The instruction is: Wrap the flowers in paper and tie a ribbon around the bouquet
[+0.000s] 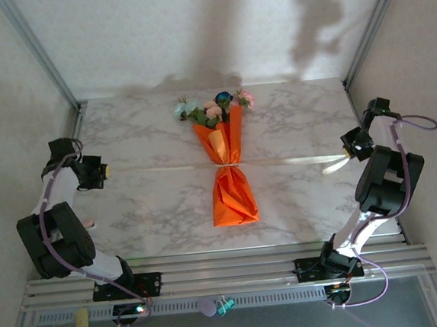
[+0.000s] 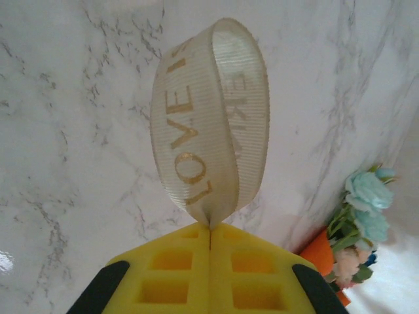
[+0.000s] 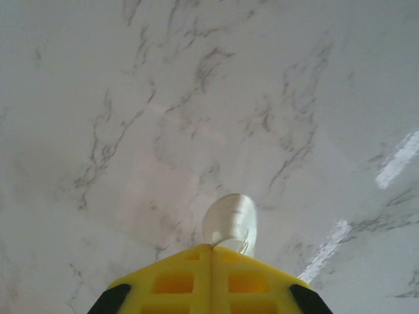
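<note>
The bouquet lies in the middle of the marble table, with orange paper (image 1: 233, 193) wrapped around the stems and pink, whitish and blue flowers (image 1: 215, 107) at its far end. The cream ribbon (image 1: 295, 160) crosses the paper's pinched waist and runs out taut to both sides. At the left, my left gripper (image 1: 104, 172) is shut on one ribbon end. In the left wrist view a loop of ribbon (image 2: 209, 118) printed "LOVE" in gold rises from the closed left gripper (image 2: 210, 226), with the flowers (image 2: 366, 209) and paper (image 2: 317, 256) at lower right. My right gripper (image 1: 347, 151) (image 3: 211, 246) is shut on the other curled ribbon end (image 3: 230, 219).
White walls with metal frame posts (image 1: 45, 60) enclose the table at the back and sides. An aluminium rail (image 1: 228, 273) with both arm bases runs along the near edge. Bare marble (image 1: 153, 207) lies on either side of the bouquet.
</note>
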